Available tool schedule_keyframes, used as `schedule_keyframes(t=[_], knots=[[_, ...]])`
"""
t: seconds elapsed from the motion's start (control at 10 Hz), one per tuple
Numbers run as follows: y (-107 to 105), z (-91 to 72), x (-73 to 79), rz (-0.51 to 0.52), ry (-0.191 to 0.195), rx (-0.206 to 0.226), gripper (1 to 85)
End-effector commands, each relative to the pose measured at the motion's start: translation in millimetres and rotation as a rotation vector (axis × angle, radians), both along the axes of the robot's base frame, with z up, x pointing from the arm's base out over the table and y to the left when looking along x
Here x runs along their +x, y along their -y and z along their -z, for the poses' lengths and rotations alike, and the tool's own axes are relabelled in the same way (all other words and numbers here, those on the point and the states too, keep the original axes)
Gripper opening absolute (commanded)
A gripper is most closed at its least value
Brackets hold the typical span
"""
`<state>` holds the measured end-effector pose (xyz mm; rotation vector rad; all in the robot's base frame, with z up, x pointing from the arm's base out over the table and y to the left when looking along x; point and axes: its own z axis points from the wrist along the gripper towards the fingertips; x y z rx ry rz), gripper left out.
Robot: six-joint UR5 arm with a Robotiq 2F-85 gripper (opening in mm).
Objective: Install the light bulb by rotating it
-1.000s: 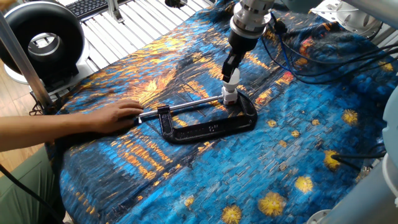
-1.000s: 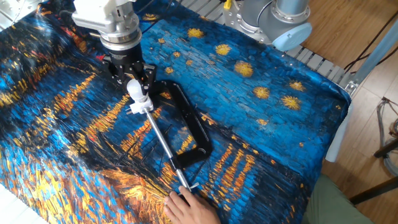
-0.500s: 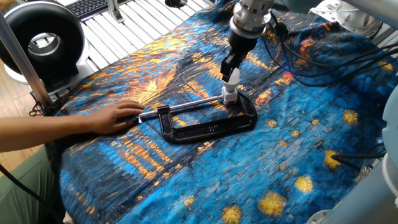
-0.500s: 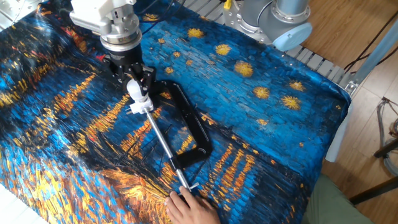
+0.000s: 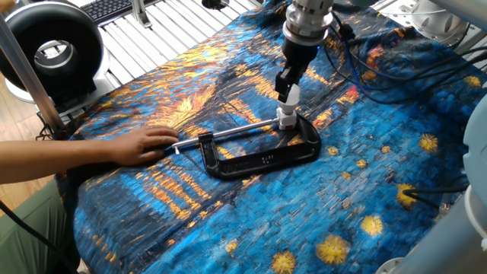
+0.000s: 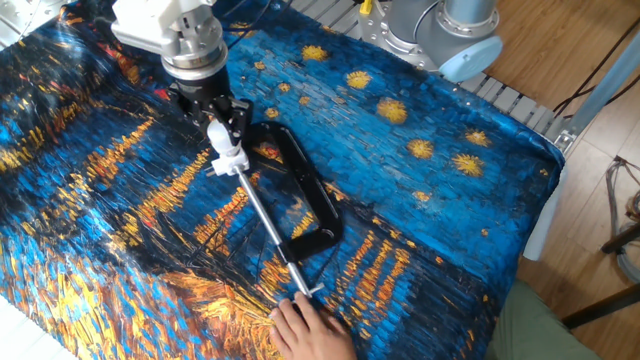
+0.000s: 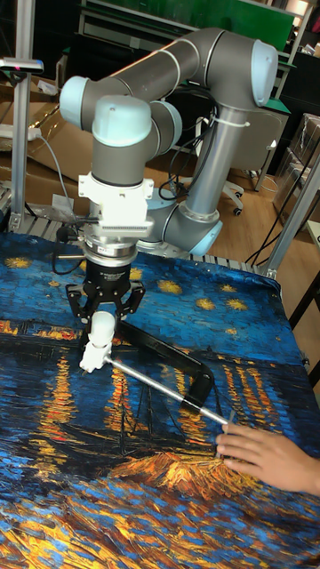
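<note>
I have the gripper (image 7: 100, 331) clamped on the light bulb (image 5: 289, 94), seated on the socket (image 5: 285, 119) in the C-clamp (image 5: 262, 156) mid-cloth, so I judge we're mid-screwing and next comes another steady wrist turn.

Table draped in starry-night printed cloth (image 5: 365, 175), black C-clamp (image 5: 262, 156) lying on it, person's hand (image 5: 144, 143) resting at clamp's screw handle
</note>
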<state>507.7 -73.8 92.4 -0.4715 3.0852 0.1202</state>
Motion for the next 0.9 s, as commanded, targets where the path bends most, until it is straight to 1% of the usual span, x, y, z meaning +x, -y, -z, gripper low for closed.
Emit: schedule_keyframes(t=[0.0, 0.2, 0.4, 0.6, 0.7, 0.8], knots=[[-9, -1.9, -0.6, -0.053, -0.015, 0.007, 50.0], [-10, -1.4, -0.4, -0.065, -0.014, 0.011, 54.3], [-6, -0.9, -2.3, -0.108, -0.014, 0.008, 60.3], [-4, -1.7, -2.9, -0.120, -0.013, 0.008, 62.7], [1, -3.0, -4.8, -0.156, -0.016, -0.009, 63.7], [-2, -7.0, -7.7, -0.173, -0.024, -0.003, 64.7]])
